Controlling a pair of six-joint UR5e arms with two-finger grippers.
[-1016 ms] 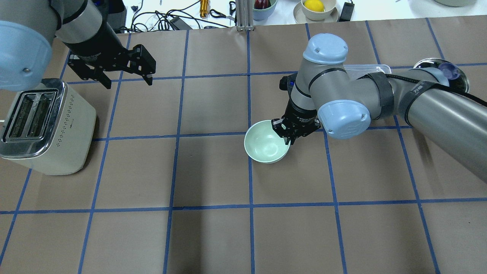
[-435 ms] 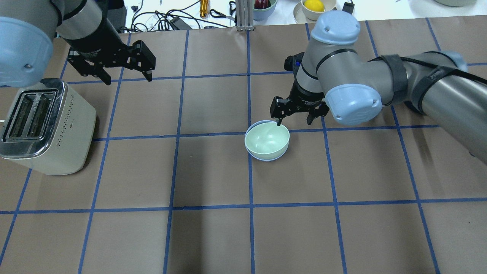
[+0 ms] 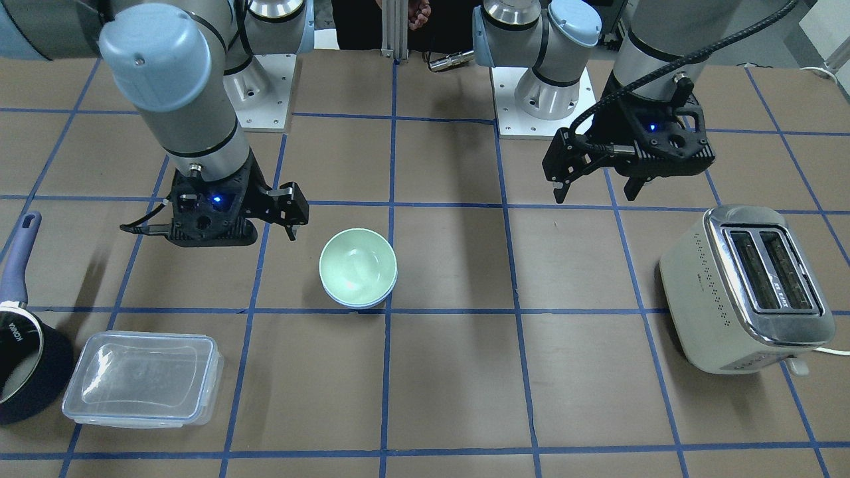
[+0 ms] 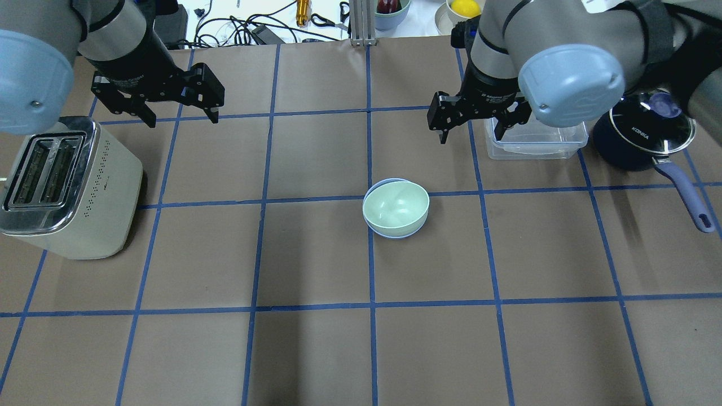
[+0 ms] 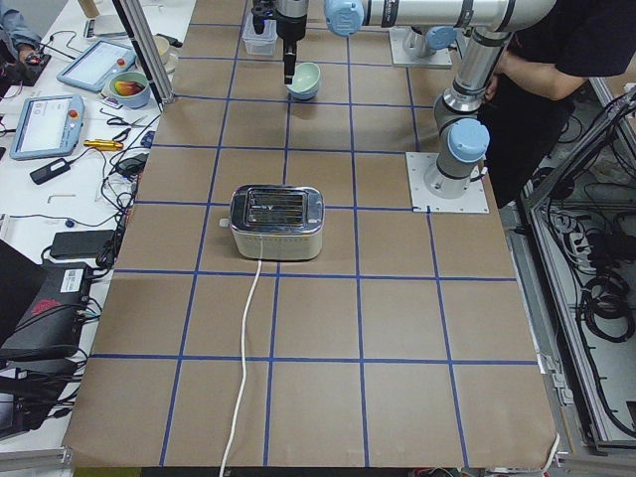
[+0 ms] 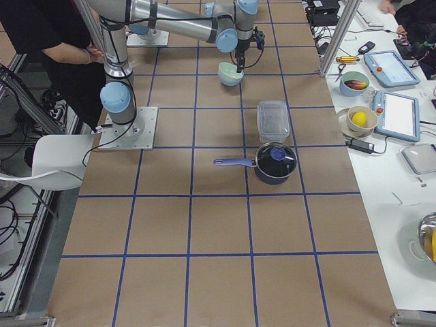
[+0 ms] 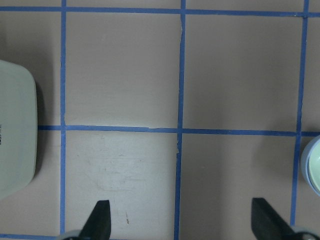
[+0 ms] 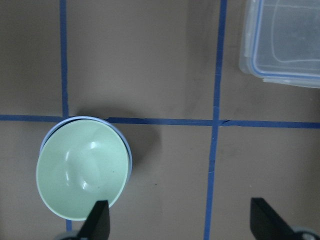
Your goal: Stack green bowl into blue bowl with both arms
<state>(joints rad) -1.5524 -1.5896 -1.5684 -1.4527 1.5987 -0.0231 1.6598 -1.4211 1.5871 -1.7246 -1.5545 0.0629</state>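
Observation:
The pale green bowl point(image 4: 396, 206) sits nested inside the blue bowl point(image 4: 395, 235) near the table's middle; only a thin blue rim shows around it. It also shows in the front view point(image 3: 357, 265) and the right wrist view point(image 8: 82, 175). My right gripper point(image 4: 476, 132) is open and empty, raised beyond and to the right of the bowls. My left gripper point(image 4: 183, 120) is open and empty, above the table beyond the toaster, far from the bowls. In the left wrist view only the bowls' edge point(image 7: 314, 165) shows at the right.
A cream toaster point(image 4: 67, 186) stands at the left. A clear rectangular container point(image 4: 536, 141) and a dark blue lidded saucepan point(image 4: 643, 138) with a handle stand at the right, under my right arm. Cables and dishes lie past the far edge.
My right gripper let go of the green bowl's rim, opened, and rose away toward the far right. The green bowl now rests in the blue bowl. My left gripper drifted slightly farther back.

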